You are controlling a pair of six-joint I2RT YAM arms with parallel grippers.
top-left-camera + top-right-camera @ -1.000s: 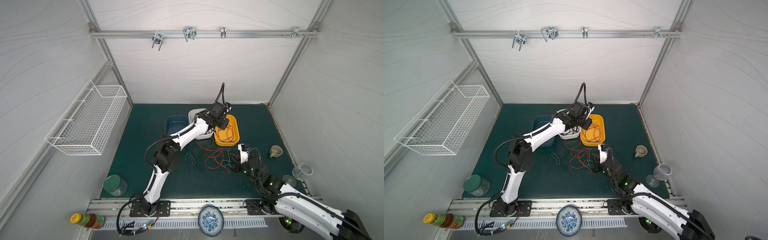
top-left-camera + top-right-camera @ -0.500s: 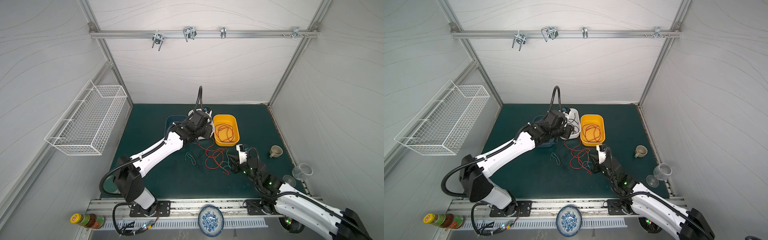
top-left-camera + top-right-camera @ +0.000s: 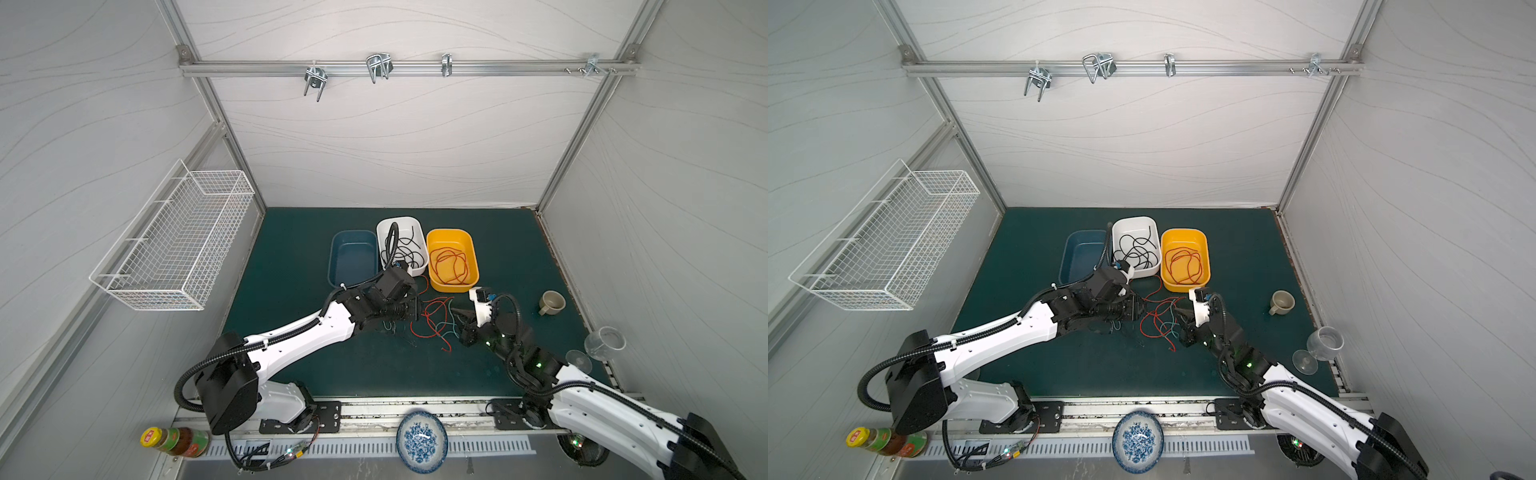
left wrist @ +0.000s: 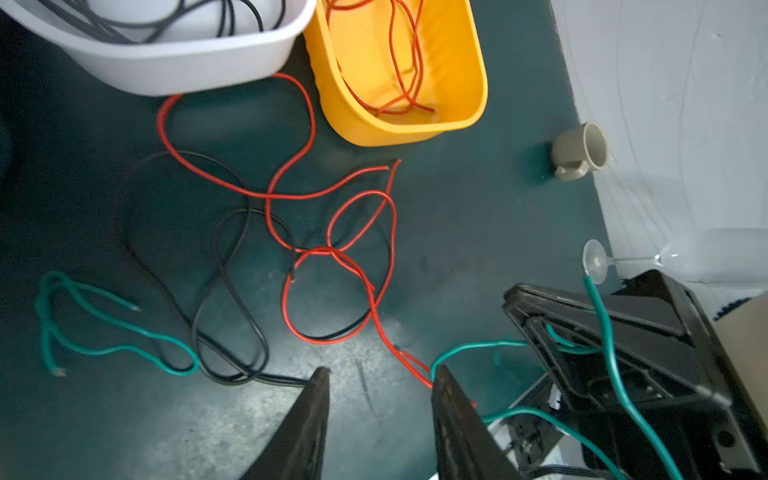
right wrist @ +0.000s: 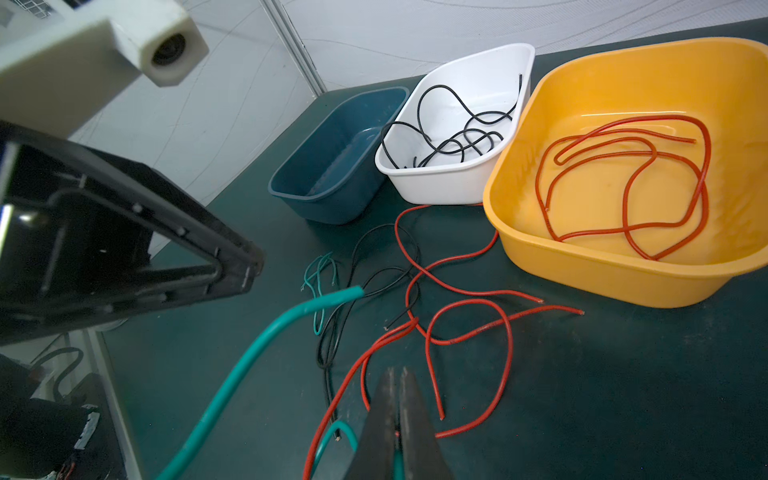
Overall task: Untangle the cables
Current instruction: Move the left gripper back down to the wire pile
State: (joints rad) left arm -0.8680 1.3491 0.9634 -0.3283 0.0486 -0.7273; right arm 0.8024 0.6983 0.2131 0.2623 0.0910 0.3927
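Pinching teal cable (image 5: 270,336): right gripper (image 5: 397,370); red cable (image 4: 395,349) beneath left gripper (image 4: 380,370).

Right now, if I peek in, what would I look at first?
Probably the messy tangle of red, black and teal cables in the middle of the green mat. Behind it, a yellow tub holds red ones, a white tub holds black ones, and a blue tub is empty. The right gripper pinches a teal cable.

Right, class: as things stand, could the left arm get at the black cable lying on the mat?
Probably yes: the left gripper hangs open close beside the black cable, with nothing lying over that stretch. A red cable crosses it only farther off.
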